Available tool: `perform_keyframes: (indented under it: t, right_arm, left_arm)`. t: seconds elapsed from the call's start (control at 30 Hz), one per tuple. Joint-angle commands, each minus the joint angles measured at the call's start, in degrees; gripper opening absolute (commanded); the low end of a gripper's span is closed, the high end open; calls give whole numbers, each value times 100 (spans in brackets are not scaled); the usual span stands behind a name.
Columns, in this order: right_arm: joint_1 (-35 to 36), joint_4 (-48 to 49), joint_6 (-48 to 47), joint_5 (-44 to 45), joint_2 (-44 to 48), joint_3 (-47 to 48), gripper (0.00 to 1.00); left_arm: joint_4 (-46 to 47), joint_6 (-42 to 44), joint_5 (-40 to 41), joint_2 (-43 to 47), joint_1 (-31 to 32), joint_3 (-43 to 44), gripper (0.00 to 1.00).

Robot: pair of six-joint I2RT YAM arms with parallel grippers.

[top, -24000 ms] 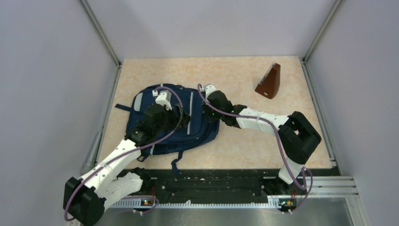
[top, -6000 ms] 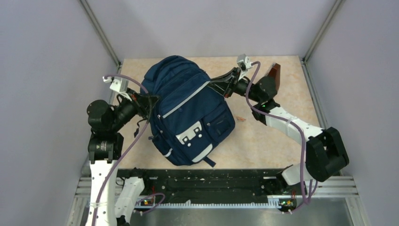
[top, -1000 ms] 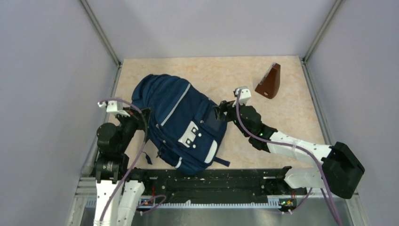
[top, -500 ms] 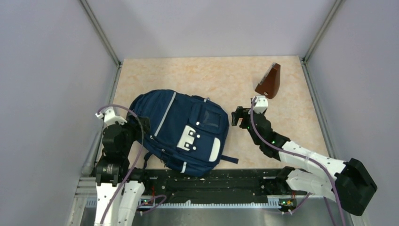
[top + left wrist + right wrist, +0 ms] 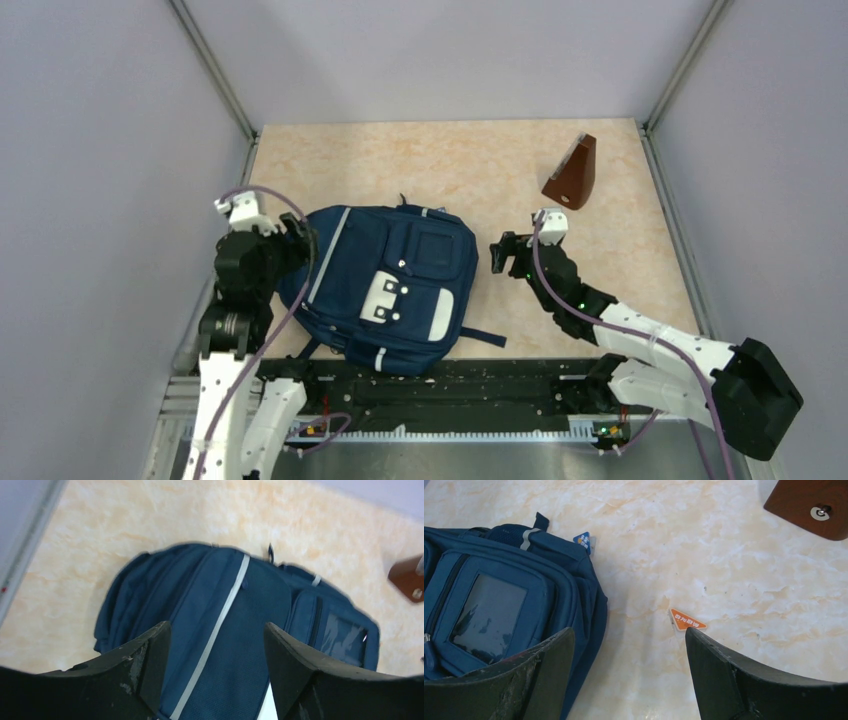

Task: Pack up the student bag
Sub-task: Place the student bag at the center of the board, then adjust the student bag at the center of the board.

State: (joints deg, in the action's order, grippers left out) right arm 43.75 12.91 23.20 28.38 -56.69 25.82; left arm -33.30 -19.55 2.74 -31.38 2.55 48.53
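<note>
Top external: large navy blue fabric backpack (image 5: 385,290) lies flat, pockets up, on beige marbled tabletop (image 5: 470,170). Left gripper (image 5: 298,238) over its left edge, jaws wide, empty. Right gripper (image 5: 500,255) just right of it, jaws wide, empty. Brown wooden wedge (image 5: 572,175) well beyond its right side.

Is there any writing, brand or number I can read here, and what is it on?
No text here can be read.
Orange triangle on the table: white print, too blurred to read.
Small blue tag beside the backpack: yellow and white mark, too small to read.
</note>
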Motion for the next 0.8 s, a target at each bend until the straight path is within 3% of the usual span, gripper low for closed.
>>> perform_keyframes:
  t: [0.0,0.17,0.37,0.57,0.77]
  right_arm:
    - [-33,308,40,-284,125,-41,79]
    - [-33,357,47,-382,229,-91,79]
    - [-33,412,40,-445,293,-149,80]
    - [-33,441,40,-489,341,-183,79]
    - [-33,467,27,-517,382,-203,80]
  left_arm:
    - [147,373,-678,-1035,70,74,72]
    - [-113,624,-159,-1908,656,258,78]
    - [-199,979,1696,-2518,1762,453,82]
    - [-550,1117,2884,-3163,1838,594,86]
    - [-804,965,3000,-3549,1829,760,94]
